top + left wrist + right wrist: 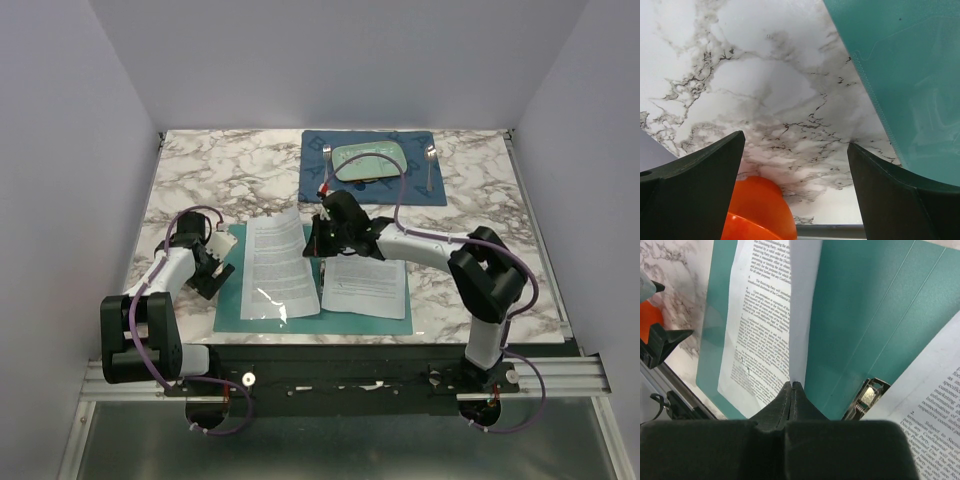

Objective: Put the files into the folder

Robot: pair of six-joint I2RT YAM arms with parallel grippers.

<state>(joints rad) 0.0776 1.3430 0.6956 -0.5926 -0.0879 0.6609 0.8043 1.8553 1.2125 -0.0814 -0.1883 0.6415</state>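
Files [280, 268]: two white paper sheets printed with blocks of small black text. Both rest on the thin teal-green card folder [228, 300], which lies open and flat on the marble-patterned worktop [200, 170] just beyond my arm bases.

Nearest, my right claw [792, 385] is fully closed and pinches the right long edge of the left sheet [762, 315]. That edge stands raised off the folder. The rest of the sheet falls away to the claw's left, onto the left leaf. Its long axis runs near to far, roughly parallel to the centre crease, which I judge lies about under the claw.

A small metal clip [867, 397] shows just beside the claw; I cannot tell what it is fixed to.

The right sheet [365, 287] lies flat on the right leaf, to the claw's right, untouched.

My left claw [795, 141] stands at full spread and holds nothing. It hangs over bare worktop just outside the folder's left edge, so it is the arm nearer that outer edge.

Judgement: the coming move turns on the raised edge and the crease. Laid down leftward, the sheet sits within the left leaf. My right forearm crosses the far end of the right leaf and would obstruct folding it.

Farthest, a dark blue placemat [420, 190] carries a pale green rectangular plate [368, 162] and metal utensils [430, 172], well apart and no obstruction.
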